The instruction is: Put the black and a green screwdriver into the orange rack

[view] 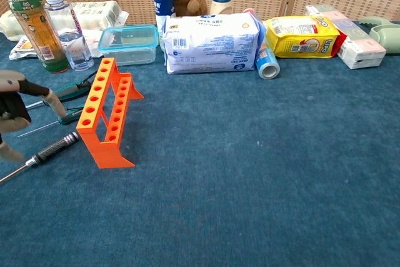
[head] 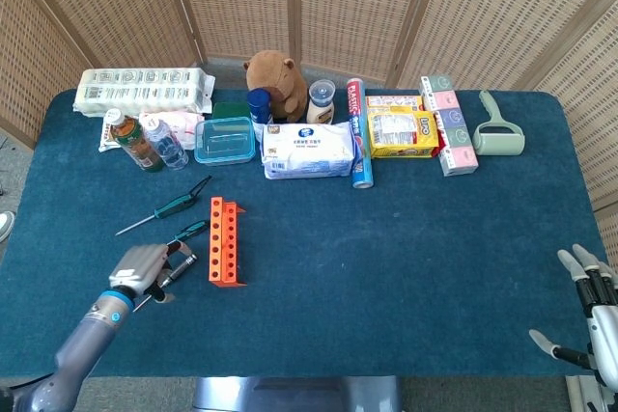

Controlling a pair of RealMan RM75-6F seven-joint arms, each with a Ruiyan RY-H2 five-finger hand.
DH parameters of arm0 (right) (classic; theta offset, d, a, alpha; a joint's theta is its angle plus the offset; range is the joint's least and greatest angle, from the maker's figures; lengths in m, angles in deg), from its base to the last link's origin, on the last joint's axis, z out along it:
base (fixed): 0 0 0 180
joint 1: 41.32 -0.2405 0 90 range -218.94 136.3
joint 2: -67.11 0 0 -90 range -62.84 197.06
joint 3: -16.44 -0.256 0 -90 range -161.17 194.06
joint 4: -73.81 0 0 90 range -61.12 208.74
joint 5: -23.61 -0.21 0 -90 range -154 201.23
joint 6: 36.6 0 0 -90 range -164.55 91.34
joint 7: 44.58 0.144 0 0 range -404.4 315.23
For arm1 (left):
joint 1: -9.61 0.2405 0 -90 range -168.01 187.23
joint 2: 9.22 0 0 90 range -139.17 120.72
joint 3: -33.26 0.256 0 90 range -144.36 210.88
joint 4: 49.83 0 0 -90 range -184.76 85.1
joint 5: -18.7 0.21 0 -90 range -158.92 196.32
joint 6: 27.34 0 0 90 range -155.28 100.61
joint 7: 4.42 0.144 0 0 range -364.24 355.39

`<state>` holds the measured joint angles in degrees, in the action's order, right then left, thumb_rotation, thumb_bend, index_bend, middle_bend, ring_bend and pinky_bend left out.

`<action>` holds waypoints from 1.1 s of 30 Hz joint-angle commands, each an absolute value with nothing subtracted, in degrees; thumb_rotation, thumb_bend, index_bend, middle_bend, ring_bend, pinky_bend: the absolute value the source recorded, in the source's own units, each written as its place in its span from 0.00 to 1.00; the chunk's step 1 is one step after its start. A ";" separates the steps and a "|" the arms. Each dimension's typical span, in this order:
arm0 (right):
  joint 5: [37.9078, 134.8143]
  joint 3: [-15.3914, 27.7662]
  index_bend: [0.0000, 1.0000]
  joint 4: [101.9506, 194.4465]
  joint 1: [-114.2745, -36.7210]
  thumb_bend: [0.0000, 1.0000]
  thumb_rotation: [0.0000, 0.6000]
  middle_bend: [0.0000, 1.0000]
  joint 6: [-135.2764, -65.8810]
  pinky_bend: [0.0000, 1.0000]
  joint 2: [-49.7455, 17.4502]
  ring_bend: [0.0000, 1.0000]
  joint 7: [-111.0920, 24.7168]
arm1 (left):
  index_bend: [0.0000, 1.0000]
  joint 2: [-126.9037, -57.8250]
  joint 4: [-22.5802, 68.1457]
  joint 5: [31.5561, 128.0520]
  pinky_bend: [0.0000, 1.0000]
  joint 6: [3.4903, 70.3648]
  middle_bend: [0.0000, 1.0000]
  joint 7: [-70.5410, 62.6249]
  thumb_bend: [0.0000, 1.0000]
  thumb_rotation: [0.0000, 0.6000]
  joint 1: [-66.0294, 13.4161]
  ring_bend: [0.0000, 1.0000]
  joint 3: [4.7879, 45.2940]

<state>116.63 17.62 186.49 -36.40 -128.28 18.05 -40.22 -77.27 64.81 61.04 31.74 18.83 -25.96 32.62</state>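
The orange rack stands on the blue table left of centre, its holes empty. Just left of it lies the black screwdriver, flat on the cloth with its shaft pointing towards the table's front. One green screwdriver lies further back, and a second green one lies close by the rack. My left hand hovers left of the black screwdriver with its fingers apart, holding nothing. At the table's front right corner my right hand stays open.
Along the back stand two bottles, a clear lidded box, a wipes pack, a plush toy, a yellow packet and a lint roller.
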 commanded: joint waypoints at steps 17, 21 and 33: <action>116.63 17.53 0.00 186.19 -36.30 0.02 1.00 0.00 -128.79 0.00 18.78 0.00 -38.29 | 0.33 -86.46 57.97 48.60 0.86 38.15 0.89 28.37 0.06 1.00 -28.42 0.82 30.77; 116.71 17.56 0.00 186.12 -36.29 0.02 1.00 0.00 -128.81 0.00 18.89 0.00 -38.01 | 0.33 -86.81 57.62 48.08 0.86 38.02 0.89 28.57 0.06 1.00 -28.31 0.82 31.09; 116.81 17.70 0.00 186.24 -36.35 0.02 1.00 0.00 -128.55 0.00 18.74 0.00 -38.43 | 0.33 -87.61 55.88 49.59 0.86 35.13 0.89 27.12 0.06 1.00 -28.11 0.82 31.65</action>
